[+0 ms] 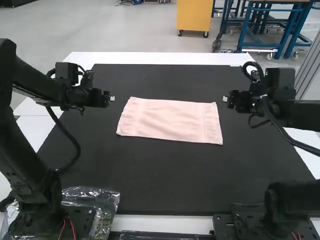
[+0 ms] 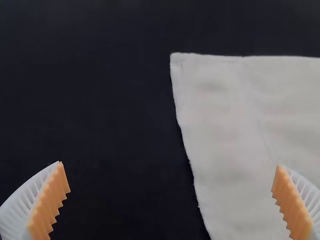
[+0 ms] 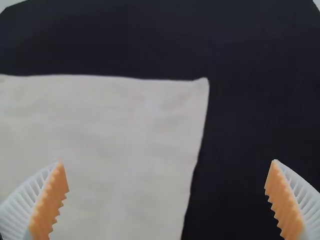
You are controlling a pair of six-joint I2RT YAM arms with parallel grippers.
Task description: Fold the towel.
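**Poised at Either End of a Pink Towel (image 1: 170,120), Holding Nothing**

High view: bends the left arm (image 1: 30,165) up from its base at the near left, then slopes its forearm gently down and inward. Points the left gripper (image 1: 111,98) toward the towel's left end, near the far corner but apart from it. Brings the right arm (image 1: 300,115) in from the right side, with its forearm close to level. Points the right gripper (image 1: 225,99) inward, just beside the far right corner in this view. Between the two, shows the towel lying flat as a neat oblong on a dark mat (image 1: 165,175), a little askew, over a white table (image 1: 150,57). Leaves unclear how many layers lie there. Near the left arm's base, shows clear plastic wrapping (image 1: 106,202).

Left wrist view: spreads the left gripper (image 2: 170,164) wide, with ribbed white fingers (image 2: 47,202) and orange pads well apart. Grips nothing. Looks down on a corner and side edge of the towel, flat against the mat.

Right wrist view: opens the right gripper (image 3: 168,162) just as wide, also gripping nothing. Looks down on another corner, slightly peaked at its tip, with a straight edge running from it.
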